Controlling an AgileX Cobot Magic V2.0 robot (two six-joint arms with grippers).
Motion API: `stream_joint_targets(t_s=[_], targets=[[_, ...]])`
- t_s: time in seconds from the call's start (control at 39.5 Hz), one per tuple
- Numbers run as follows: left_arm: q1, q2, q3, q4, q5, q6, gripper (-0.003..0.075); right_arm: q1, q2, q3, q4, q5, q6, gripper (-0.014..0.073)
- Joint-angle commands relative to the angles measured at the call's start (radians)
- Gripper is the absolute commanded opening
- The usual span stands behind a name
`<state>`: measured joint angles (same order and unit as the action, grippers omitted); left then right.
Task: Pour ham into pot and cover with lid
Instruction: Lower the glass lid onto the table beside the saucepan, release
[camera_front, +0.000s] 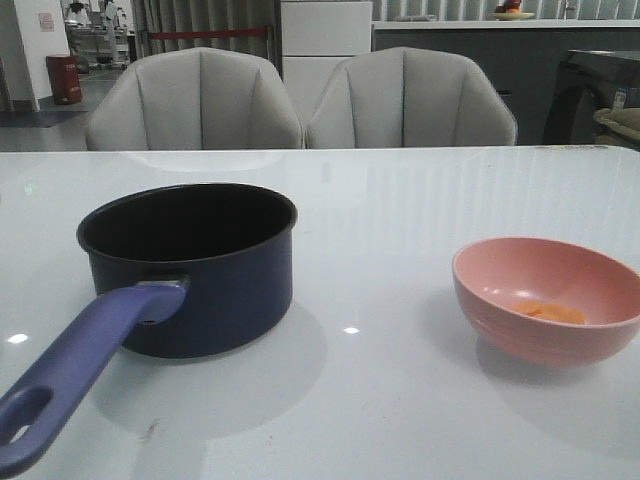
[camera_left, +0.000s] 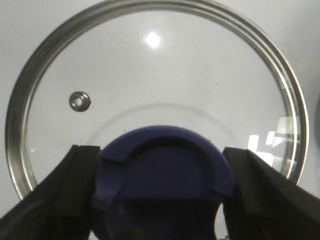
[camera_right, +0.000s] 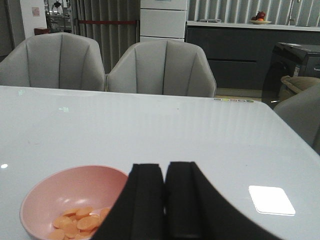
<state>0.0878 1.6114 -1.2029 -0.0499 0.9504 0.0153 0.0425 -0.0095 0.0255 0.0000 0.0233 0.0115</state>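
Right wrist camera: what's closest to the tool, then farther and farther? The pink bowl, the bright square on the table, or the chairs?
1. pink bowl, right beside the right tool, ham inside.
2. bright square, a reflection on the table, slightly farther.
3. chairs, behind the table's far edge.

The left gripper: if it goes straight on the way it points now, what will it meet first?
Most likely the lid's blue knob, which is already held between the left gripper's jaws. The glass lid lies beyond it.
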Motion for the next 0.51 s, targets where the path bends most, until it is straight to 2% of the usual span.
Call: stream_joint_targets(t_s=[0.0, 0.18, 0.48], targets=[[0.008, -0.049, 0.043, -0.021, -0.119, -0.001, 0.0157, -0.005, -0.019, 0.011, 0.000, -0.085, -0.003, 0.0138], [0.010, -0.049, 0.123, -0.021, -0.220, -0.001, 0.0157, -0.005, -0.019, 0.011, 0.000, -0.085, -0.003, 0.0138], [0.010, 0.030, 0.144, -0.026, -0.231, -0.001, 0.0158, -0.005, -0.019, 0.011, 0.000, -0.085, -0.003, 0.0138]])
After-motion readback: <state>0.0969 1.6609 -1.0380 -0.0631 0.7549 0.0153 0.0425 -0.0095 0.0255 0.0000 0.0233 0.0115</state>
